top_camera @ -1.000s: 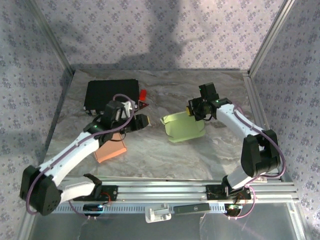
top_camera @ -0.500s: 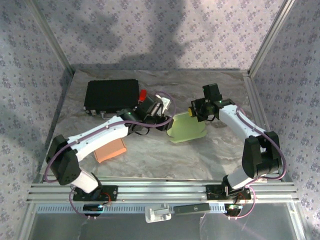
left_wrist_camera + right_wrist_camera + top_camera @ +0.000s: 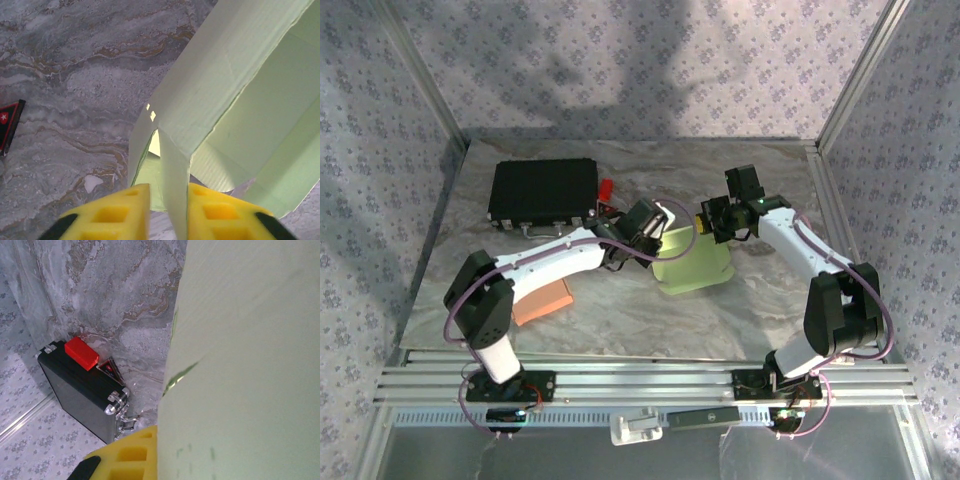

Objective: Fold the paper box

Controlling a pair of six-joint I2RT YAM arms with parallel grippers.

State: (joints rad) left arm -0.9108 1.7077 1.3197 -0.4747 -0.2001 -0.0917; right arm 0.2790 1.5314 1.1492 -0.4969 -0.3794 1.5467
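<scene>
The light green paper box (image 3: 692,262) stands half-formed at mid-table, its open side toward the left arm. My left gripper (image 3: 658,238) reaches across to its left edge. In the left wrist view a narrow flap of the box (image 3: 175,165) stands between my yellow fingertips (image 3: 169,192). It lies against the right pad, with a thin gap to the left pad. My right gripper (image 3: 713,224) holds the box's far right corner. One yellow finger (image 3: 131,452) presses flat on a green panel (image 3: 250,365), which hides the other finger.
A black case (image 3: 542,190) with a red block (image 3: 606,187) beside it lies at the back left. An orange block (image 3: 542,302) sits under the left arm. A small dark red-and-black triangular piece (image 3: 9,125) lies near the case. Aluminium rails (image 3: 650,380) line the near edge.
The left arm swung right from above the orange block to the box's left flap, and its jaws narrowed around it. The box turned slightly. The right arm held still.
</scene>
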